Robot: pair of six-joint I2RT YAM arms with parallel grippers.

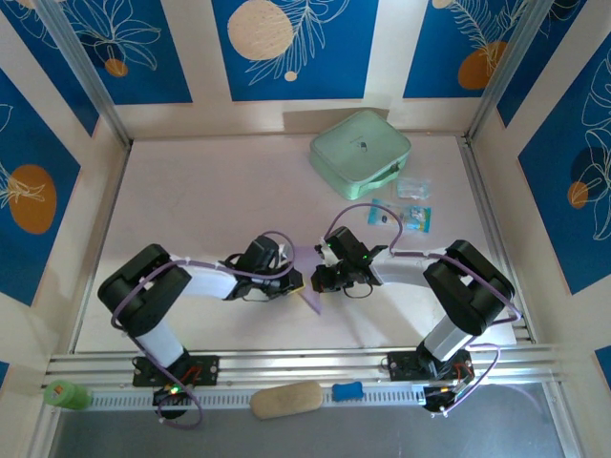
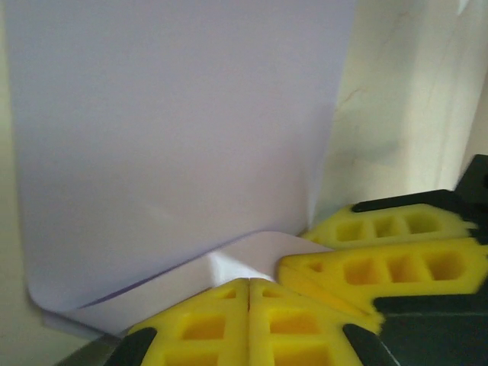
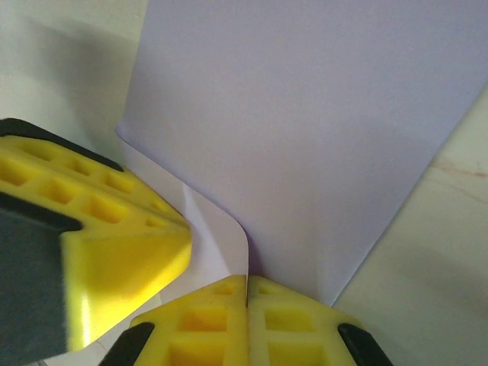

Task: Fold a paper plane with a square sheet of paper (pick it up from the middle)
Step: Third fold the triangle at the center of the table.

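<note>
White table (image 1: 220,191), near its front middle: the square sheet of paper (image 2: 175,137) stands curled upward between two pincers. Left pincer (image 2: 249,286) and right pincer (image 3: 248,278) are each pressed together, tips meeting its bent lower edge from opposite sides.

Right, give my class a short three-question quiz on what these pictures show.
1. True or false: the left gripper and the right gripper are both shut on the paper.
2. The green case lies: A) at the far side of the table; B) between the two grippers; C) under the paper.
3. Fill in: the paper is ... in colour.
Key: 1 true; 2 A; 3 purple.
</note>
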